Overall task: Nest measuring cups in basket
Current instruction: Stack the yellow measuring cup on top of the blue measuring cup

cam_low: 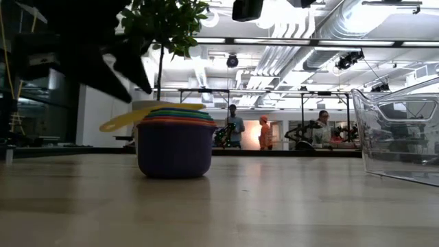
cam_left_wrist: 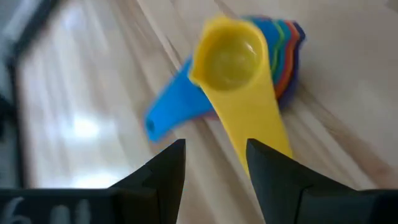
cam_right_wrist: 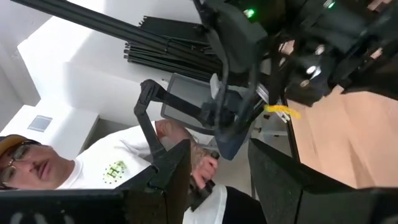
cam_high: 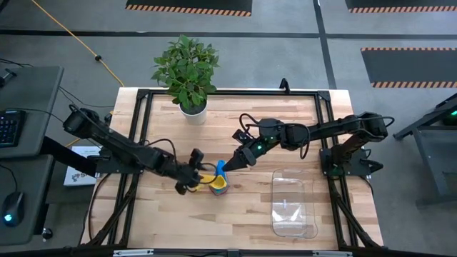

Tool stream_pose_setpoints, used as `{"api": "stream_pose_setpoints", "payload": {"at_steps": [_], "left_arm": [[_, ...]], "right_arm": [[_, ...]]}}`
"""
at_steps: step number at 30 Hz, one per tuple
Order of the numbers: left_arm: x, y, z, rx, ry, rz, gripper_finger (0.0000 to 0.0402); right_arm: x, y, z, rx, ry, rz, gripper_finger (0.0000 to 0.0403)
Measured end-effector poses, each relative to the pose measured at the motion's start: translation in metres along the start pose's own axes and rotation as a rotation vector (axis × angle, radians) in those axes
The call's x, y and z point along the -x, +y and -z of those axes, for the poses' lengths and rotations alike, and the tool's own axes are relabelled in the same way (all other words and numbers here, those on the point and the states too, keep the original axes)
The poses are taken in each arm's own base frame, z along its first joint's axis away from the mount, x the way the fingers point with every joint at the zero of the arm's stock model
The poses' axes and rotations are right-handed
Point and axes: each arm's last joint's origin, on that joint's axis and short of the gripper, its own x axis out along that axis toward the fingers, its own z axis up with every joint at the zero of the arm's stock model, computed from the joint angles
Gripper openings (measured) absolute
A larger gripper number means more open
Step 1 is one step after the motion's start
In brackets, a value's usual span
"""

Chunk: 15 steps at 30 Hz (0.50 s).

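The measuring cups stand nested in one stack on the table's middle, the dark blue cup outermost and resting on its base. The yellow cup sits on top. Its flat handle points at my left gripper, and a light blue handle sticks out toward the far side. My left gripper is open just left of the stack, its fingers hanging above the yellow handle's end. My right gripper is open, raised to the right of the stack and beyond it. The clear basket lies to the right.
A potted plant in a white pot stands at the table's far edge, behind the stack. The basket's clear wall rises at the table's right. People stand in the room beyond, and one person shows in the right wrist view.
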Motion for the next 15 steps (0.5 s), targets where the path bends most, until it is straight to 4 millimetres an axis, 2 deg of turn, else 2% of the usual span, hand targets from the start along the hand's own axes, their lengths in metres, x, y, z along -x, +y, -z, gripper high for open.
{"api": "stream_pose_setpoints", "payload": {"at_steps": [5,8,11,13,15], "left_arm": [[0.001,-0.007,0.014,0.208,0.079,0.13,0.016],[0.004,-0.017,0.017,0.362,0.056,0.244,0.0141],[0.01,-0.026,0.014,0.47,0.026,0.293,0.009],[0.012,-0.031,0.01,0.541,-0.029,0.305,0.0036],[0.011,-0.037,0.008,0.613,-0.096,0.319,0.0011]], "right_arm": [[0.0,-0.001,0.001,0.01,0.006,0.009,0.0154],[0.0,-0.001,0.001,0.017,0.009,0.01,0.0154],[0.0,-0.001,0.001,0.016,0.018,0.006,0.0154],[0.0,-0.001,0.001,0.018,0.028,0.001,0.0154],[0.0,-0.001,0.002,0.018,0.04,-0.003,0.0154]]}}
